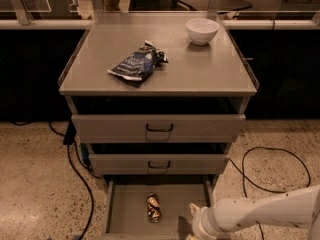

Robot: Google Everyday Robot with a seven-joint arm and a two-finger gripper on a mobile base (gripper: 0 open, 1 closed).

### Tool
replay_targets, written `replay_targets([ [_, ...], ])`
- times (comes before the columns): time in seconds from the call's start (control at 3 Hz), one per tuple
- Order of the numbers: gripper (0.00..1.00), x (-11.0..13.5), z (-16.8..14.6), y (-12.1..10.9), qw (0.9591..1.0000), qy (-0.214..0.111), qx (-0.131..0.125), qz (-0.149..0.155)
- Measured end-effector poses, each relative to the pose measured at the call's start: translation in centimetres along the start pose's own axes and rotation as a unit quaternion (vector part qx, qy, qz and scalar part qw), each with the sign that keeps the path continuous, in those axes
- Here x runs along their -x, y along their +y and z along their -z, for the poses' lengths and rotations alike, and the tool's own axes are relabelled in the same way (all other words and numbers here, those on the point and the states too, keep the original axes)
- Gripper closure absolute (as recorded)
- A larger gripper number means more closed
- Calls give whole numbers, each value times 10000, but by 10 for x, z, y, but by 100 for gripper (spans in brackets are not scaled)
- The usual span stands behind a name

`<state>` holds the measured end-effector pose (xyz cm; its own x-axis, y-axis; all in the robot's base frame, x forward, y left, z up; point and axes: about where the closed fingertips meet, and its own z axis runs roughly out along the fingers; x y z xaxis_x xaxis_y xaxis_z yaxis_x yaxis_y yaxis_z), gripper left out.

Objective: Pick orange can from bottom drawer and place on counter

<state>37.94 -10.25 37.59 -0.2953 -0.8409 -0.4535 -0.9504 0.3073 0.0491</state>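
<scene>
The orange can (153, 207) lies on its side on the grey floor of the open bottom drawer (127, 211), near the middle. My gripper (194, 215) is at the end of the white arm that comes in from the lower right. It hangs over the drawer's right part, a short way right of the can and apart from it. The counter (200, 71) is the flat grey cabinet top above the three drawers.
A dark blue snack bag (137, 62) lies on the counter left of centre. A white bowl (202, 30) stands at its back right. Two upper drawers with black handles (159, 129) are pushed in. Black cables (82, 184) run over the floor on both sides of the cabinet.
</scene>
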Motion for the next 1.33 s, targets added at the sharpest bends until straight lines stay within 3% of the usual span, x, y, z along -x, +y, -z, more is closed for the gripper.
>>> replay_targets([
  [0.33, 0, 0, 0, 0, 10000, -9, 0, 2],
  [0.67, 0, 9, -21, -1, 9999, -85, 57, 109],
  [1.33, 0, 54, -81, -29, 9969, -369, -91, 696],
])
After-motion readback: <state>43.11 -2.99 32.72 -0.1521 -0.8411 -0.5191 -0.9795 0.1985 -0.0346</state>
